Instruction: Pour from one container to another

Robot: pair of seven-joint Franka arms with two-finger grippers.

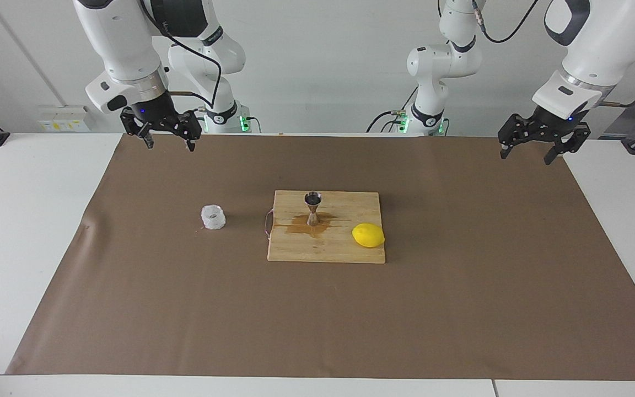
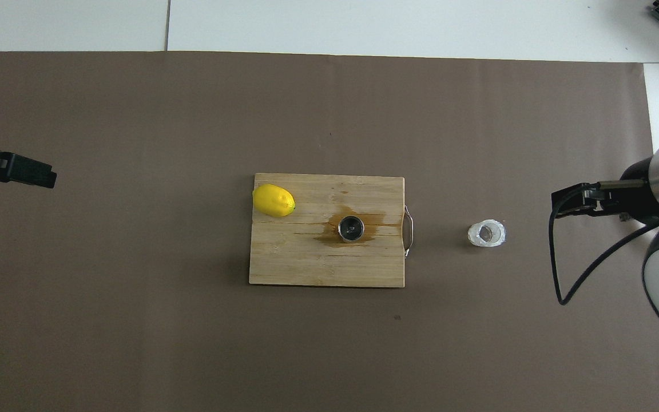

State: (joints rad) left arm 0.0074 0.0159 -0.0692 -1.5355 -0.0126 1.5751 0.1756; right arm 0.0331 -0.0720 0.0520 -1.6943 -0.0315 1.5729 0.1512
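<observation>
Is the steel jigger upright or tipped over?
Upright: the jigger stands on its lower cone on the cutting board, mouth up, in a brown wet patch.

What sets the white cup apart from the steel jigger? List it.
The white cup is squat, translucent and bumpy; the steel jigger is tall, shiny and narrow-waisted. The cup sits on the brown paper; the jigger stands on the wooden board, in a brown stain. Both are upright and unheld.

The facing camera sits high across the desk [image 1: 31, 220], looking back at both arms and taking in the whole brown mat [image 1: 461, 309] from some way off. The overhead camera hangs above the robots' end, looking forward and steeply down (half a turn from the other). Both share the mat and the board [image 1: 339, 248] [image 2: 301, 263] at its middle.
</observation>
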